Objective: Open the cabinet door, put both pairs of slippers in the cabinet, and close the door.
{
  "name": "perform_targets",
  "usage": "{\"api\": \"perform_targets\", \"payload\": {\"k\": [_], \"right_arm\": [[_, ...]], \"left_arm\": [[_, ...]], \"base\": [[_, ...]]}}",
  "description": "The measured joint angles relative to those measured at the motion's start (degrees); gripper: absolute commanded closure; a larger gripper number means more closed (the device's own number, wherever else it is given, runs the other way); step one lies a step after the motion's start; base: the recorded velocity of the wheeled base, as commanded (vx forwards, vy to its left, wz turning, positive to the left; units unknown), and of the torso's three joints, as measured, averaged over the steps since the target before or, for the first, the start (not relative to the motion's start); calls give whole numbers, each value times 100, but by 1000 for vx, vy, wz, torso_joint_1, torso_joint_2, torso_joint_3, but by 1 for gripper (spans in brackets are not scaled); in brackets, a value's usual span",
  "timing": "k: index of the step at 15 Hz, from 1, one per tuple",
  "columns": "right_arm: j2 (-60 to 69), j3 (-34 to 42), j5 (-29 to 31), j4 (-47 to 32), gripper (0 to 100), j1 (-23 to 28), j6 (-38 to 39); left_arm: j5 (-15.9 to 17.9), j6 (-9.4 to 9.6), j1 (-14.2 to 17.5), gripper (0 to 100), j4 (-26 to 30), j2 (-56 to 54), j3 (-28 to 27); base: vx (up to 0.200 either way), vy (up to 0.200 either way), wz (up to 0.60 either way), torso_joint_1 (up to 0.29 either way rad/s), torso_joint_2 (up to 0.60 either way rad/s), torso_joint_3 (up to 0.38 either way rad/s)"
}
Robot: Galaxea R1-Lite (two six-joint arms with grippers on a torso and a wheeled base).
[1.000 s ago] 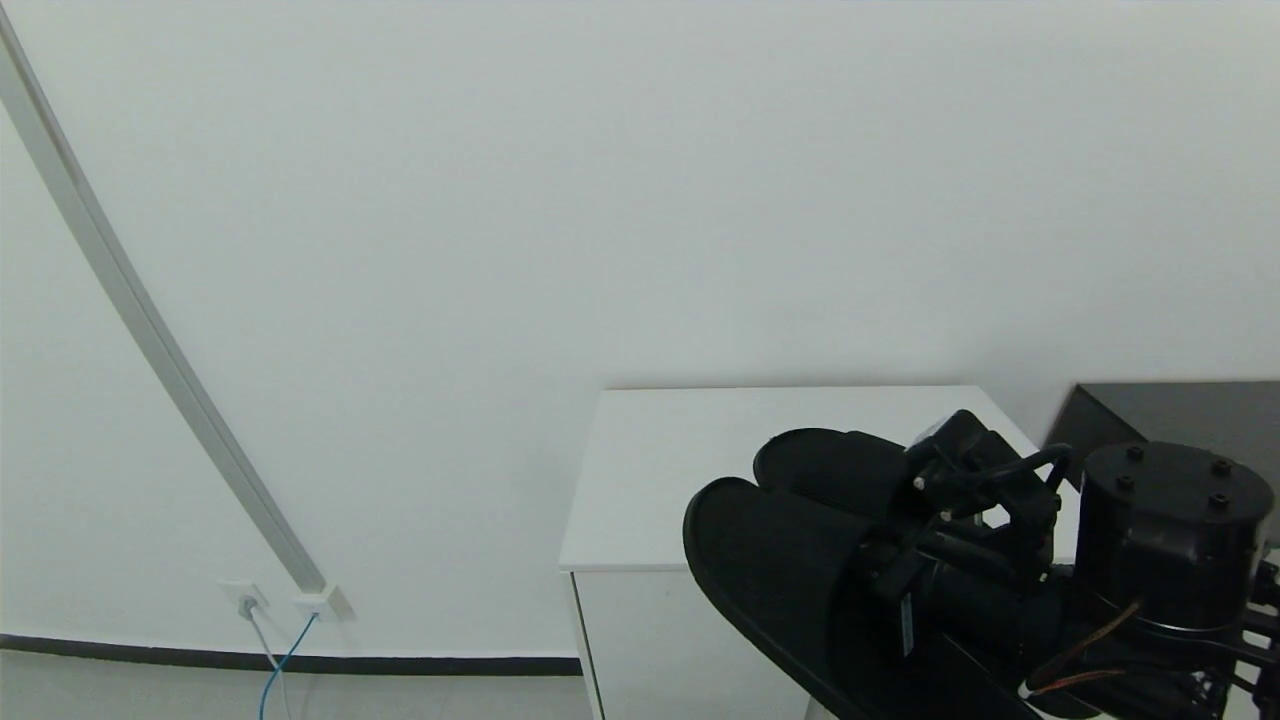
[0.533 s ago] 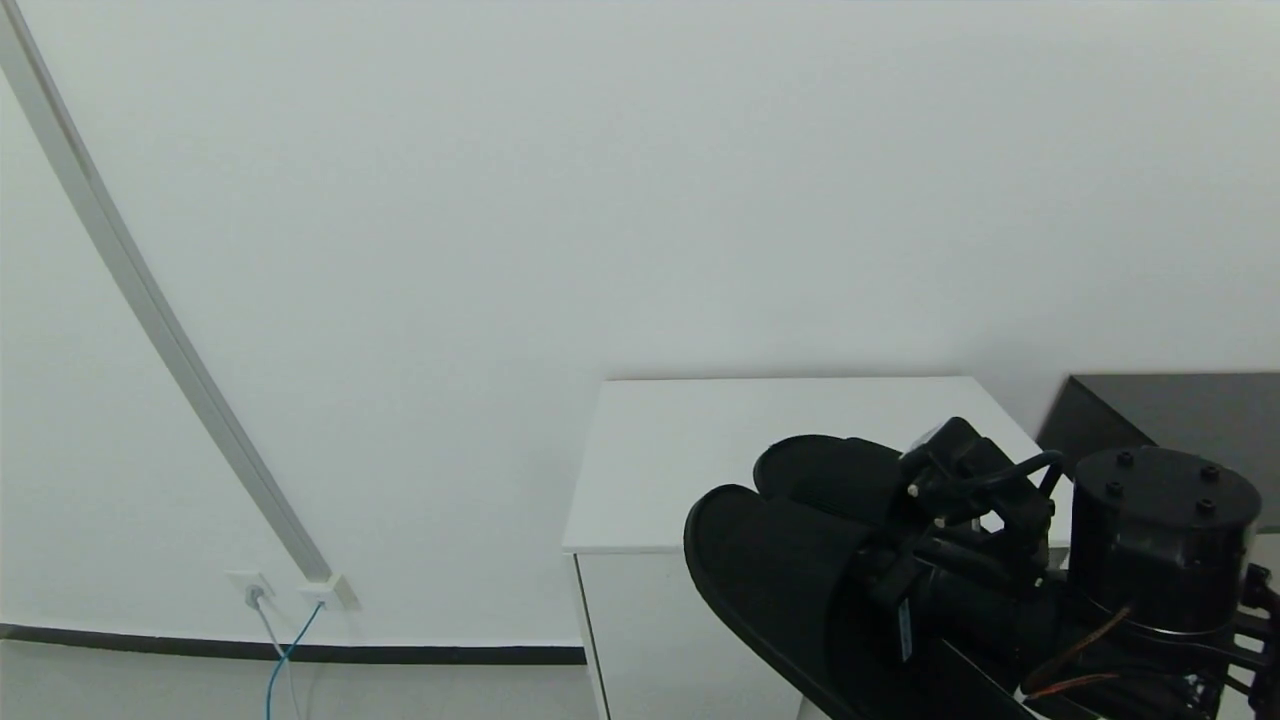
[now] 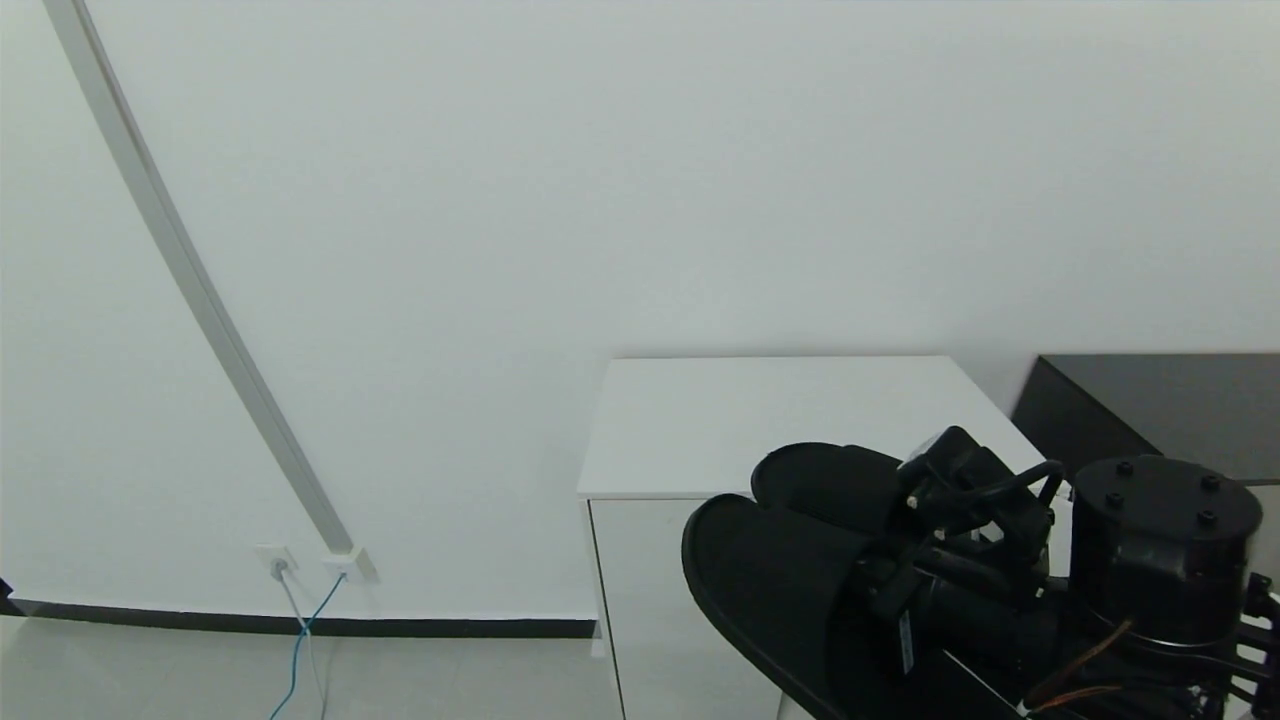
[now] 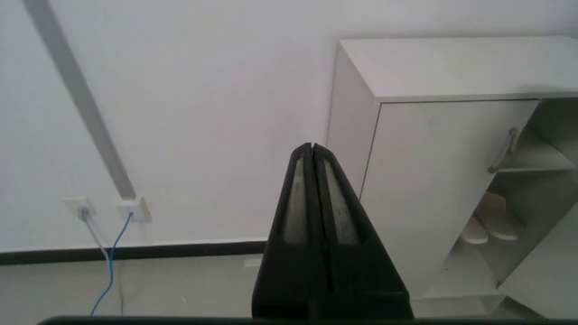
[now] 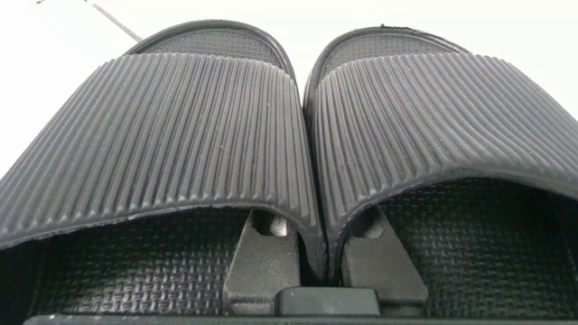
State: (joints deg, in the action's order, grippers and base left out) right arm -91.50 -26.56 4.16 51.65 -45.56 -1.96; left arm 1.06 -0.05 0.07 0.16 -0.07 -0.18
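black slippers (image 3: 790, 560): one pair, carried side by side in front of the cabinet (image 3: 760, 420), about level with its top, toes toward it.
right end effector (image 5: 318, 266): clamped on the pair. one of its fingers (image 5: 262, 266) sits inside each slipper and squeezes the two inner walls together.
why held so: pinching the touching walls lets one arm carry both slippers as a single load, probably so they can be slid in together.
left end effector (image 4: 312, 158): fully closed, pads pressed flat together, holding nothing. it is out to the left of the cabinet, away from the opening.
door (image 4: 433, 181): already swung open, with a slim bar handle (image 4: 504, 150) near its free edge.
pale slippers (image 4: 488, 221): inside the cabinet, below a shelf (image 4: 542, 162), so likely one pair is already stored.
materials: the black pair looks like soft rubbery foam. the straps (image 5: 181, 126) are broad, arched and finely ribbed, and the footbeds (image 5: 135, 262) have a small raised grip pattern. the cabinet is smooth, white and boxy with a flat top.
progress: judged about halfway, with the black pair and the door closing to go.
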Motion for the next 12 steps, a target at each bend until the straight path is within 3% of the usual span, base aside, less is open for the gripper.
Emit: {"api": "perform_targets", "payload": {"k": [6,12], "right_arm": [[18,22,0,10,100,-4,5],[2,20,0,7,100,-4,5]], "left_arm": [[0,5,0,100,2,0,0],[2,2,0,100,5,0,0]], "base": [[0,0,0,0,0,0],[0,-200,0,3,3,1]]}}
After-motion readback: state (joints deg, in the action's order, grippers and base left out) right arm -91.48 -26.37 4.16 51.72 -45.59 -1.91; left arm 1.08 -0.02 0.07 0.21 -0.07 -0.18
